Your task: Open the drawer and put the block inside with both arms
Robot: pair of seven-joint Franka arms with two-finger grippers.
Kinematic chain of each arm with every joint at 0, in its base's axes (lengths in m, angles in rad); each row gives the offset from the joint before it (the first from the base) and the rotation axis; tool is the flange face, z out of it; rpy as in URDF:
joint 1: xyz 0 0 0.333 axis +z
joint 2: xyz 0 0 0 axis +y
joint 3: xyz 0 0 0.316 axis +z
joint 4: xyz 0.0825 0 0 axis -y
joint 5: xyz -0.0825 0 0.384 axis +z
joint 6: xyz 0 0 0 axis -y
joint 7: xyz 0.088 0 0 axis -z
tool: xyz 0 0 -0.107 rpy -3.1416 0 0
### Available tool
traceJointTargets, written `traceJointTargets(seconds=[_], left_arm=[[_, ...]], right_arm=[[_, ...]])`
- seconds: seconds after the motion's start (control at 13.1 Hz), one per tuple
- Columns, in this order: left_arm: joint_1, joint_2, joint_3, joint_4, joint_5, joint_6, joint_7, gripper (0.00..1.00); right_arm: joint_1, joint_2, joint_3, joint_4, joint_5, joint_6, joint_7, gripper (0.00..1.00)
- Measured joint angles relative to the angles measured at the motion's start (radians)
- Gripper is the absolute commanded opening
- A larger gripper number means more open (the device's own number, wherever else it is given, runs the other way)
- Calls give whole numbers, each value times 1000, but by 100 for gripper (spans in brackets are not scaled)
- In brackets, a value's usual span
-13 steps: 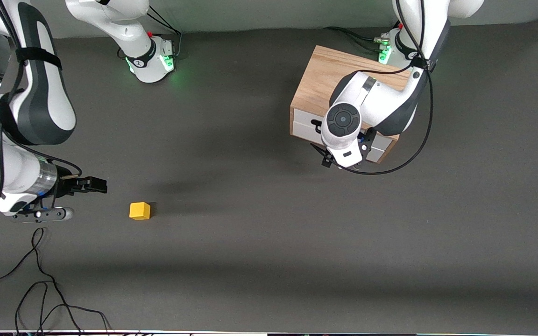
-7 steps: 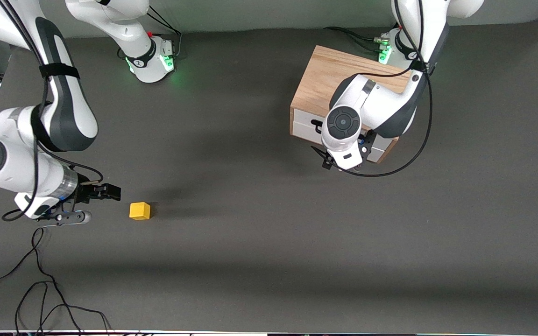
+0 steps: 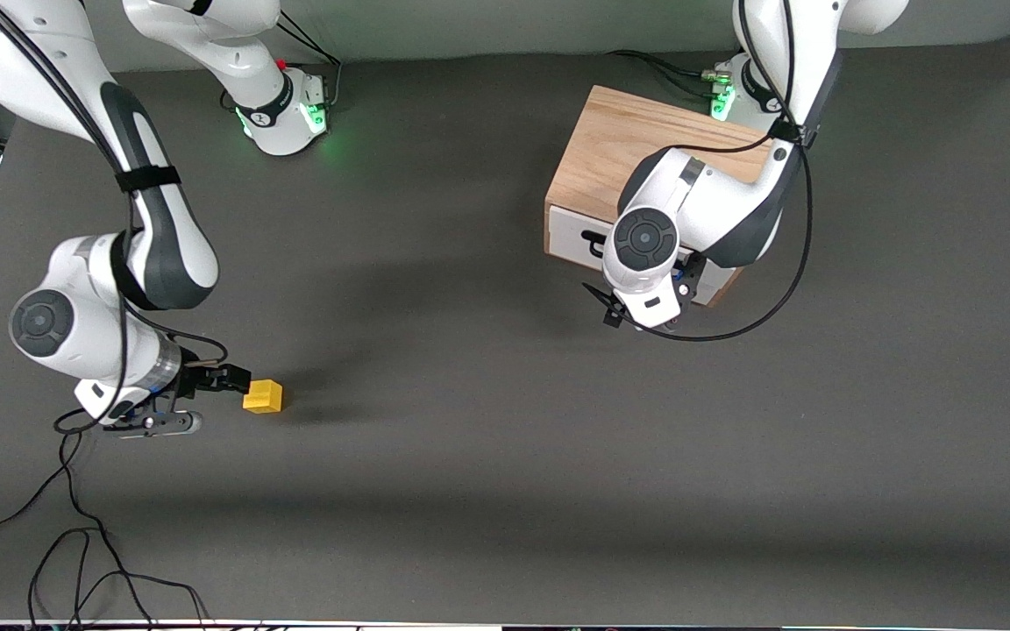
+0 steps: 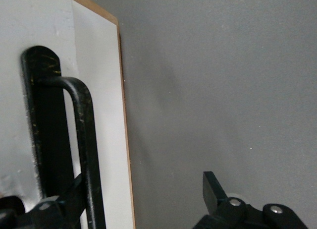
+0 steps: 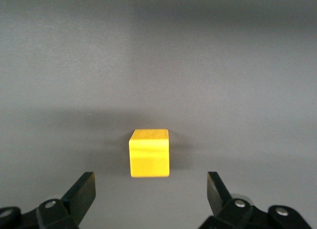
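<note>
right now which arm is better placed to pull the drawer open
Left. The left gripper sits at the drawer front, open around its black bar handle. The right gripper is open near the block, toward the right arm's end of the table.

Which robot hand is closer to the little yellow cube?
The right hand, open above the cube. The left hand is at the drawer handle, open.
</note>
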Motion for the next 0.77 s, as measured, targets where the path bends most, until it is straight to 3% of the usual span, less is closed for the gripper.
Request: traceJointTargets(seconds=[0.77], left_arm=[[5, 128, 2, 197, 27, -29, 6, 100]], right_arm=[[0, 143, 0, -63, 0, 224, 0, 100]])
